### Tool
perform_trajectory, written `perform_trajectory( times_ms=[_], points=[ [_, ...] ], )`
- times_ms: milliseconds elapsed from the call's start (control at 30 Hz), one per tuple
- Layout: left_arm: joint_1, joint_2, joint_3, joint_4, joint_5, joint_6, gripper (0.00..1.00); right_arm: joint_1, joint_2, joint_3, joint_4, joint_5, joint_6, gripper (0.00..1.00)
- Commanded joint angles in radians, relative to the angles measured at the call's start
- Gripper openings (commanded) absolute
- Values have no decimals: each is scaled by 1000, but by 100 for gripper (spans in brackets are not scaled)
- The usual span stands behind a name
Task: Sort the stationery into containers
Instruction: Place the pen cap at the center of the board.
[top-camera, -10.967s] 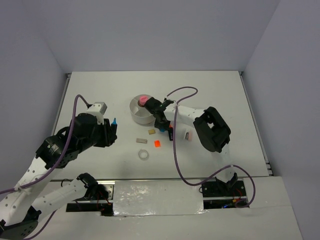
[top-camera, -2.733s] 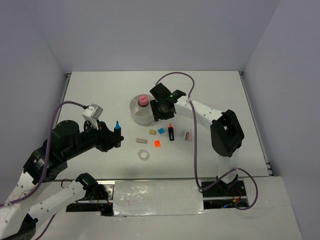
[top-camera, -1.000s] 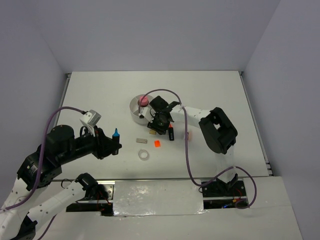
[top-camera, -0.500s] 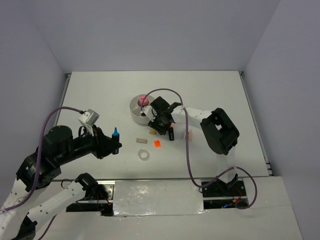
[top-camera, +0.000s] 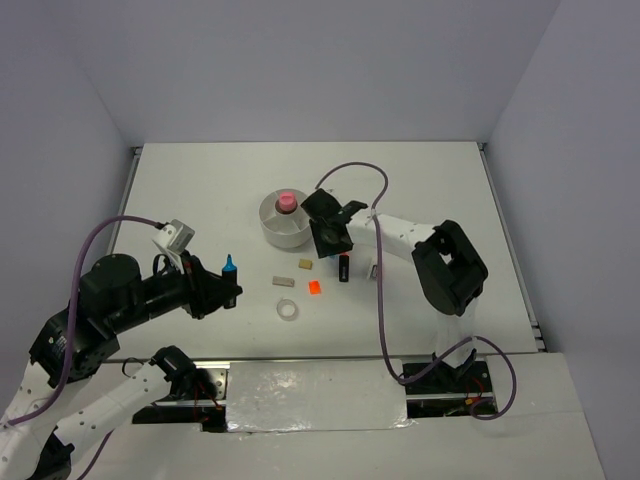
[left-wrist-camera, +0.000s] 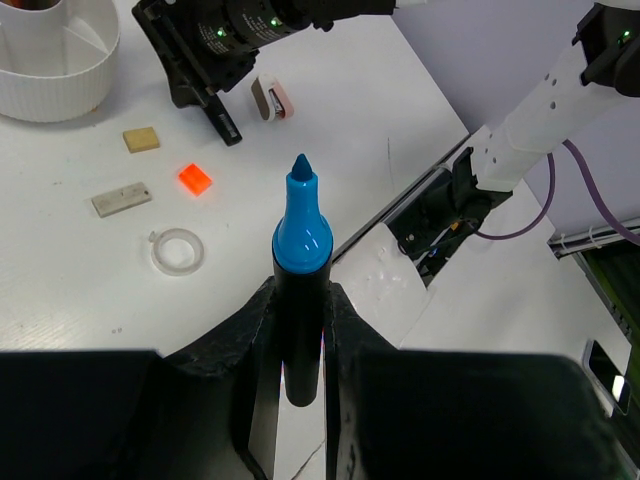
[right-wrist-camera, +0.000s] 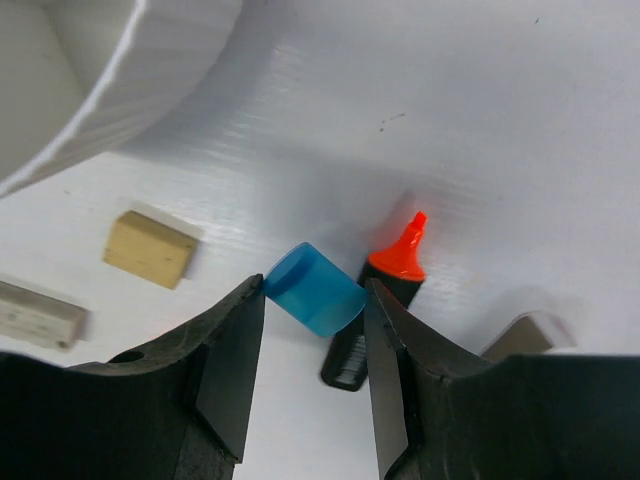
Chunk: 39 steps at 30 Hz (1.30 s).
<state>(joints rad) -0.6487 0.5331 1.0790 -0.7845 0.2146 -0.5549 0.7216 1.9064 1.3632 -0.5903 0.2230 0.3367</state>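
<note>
With right pincer (right-wrist-camera: 313, 296) clamped on blue square (right-wrist-camera: 322, 290), lift clear of orange-capped marker (right-wrist-camera: 396, 262), swing left over tub (right-wrist-camera: 120, 95), release low.

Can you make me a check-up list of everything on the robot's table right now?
Surface: white table, no spills seen.
Job's things: white tub with a pink tube in it. Lying loose on the table are an orange-capped marker, tan eraser, grey eraser, orange square, tape ring and pink-and-white pencil sharpener.
Clutter: nothing seen.
Claws: left claw shut on the blue-capped marker; right claw shut on the blue square.
Cables: purple cables loop from each arm.
Surroundings: plain grey walls.
</note>
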Motion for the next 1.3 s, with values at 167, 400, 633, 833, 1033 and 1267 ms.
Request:
perform_trajectory(
  times_ms=[167,400,633,833,1033,1267],
  points=[
    [0,-1,12,42,20,12,0,71,0,-19,14,79,286,32],
    [0,-15,6,28,14,15,0,88,-4,-61,32,73,324,38],
    [0,-33,-7,22,5,12,0,102,-18,-79,40,22,317,63],
    [0,-32,12,8,2,21,0,104,-82,-30,32,13,214,78],
    [0,-31,18,14,11,15,1,85,-41,20,32,6,-85,65],
    [1,-45,24,-1,15,9,2,32,-12,10,44,-109,-232,51]
  ],
)
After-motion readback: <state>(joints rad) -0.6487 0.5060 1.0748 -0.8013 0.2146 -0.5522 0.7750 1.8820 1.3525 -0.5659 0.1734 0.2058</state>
